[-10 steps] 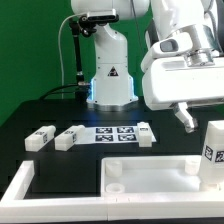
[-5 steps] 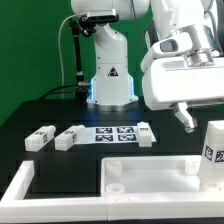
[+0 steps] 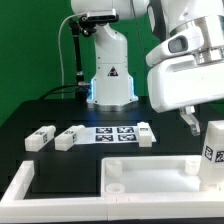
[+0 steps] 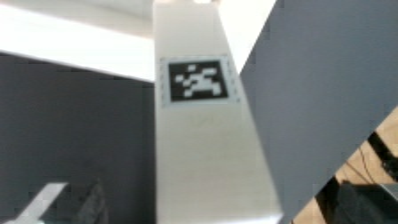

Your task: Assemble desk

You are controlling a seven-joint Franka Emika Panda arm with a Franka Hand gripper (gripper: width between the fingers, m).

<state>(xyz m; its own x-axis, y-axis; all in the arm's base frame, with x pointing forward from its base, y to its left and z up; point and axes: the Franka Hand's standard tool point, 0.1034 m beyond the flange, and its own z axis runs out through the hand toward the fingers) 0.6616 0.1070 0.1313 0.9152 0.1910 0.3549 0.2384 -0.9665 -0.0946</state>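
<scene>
The desk's white tabletop panel (image 3: 150,176) lies flat at the front of the black table. One white leg (image 3: 213,150) with a square tag stands upright at the panel's right end. My gripper (image 3: 191,122) hangs open just above and to the left of that leg's top, holding nothing. In the wrist view the tagged leg (image 4: 205,120) fills the middle, with a blurred grey finger (image 4: 329,100) beside it. Three more legs lie loose behind the panel: one leg (image 3: 40,137), a second leg (image 3: 70,137) and a third leg (image 3: 146,134).
The marker board (image 3: 113,133) lies flat between the loose legs. The arm's white base (image 3: 110,80) stands at the back centre, with black cables to its left. A white border strip (image 3: 20,186) edges the table at the exterior view's front left.
The white hand has shifted slightly toward the exterior view's right above the upright leg. The parts on the table have not moved.
</scene>
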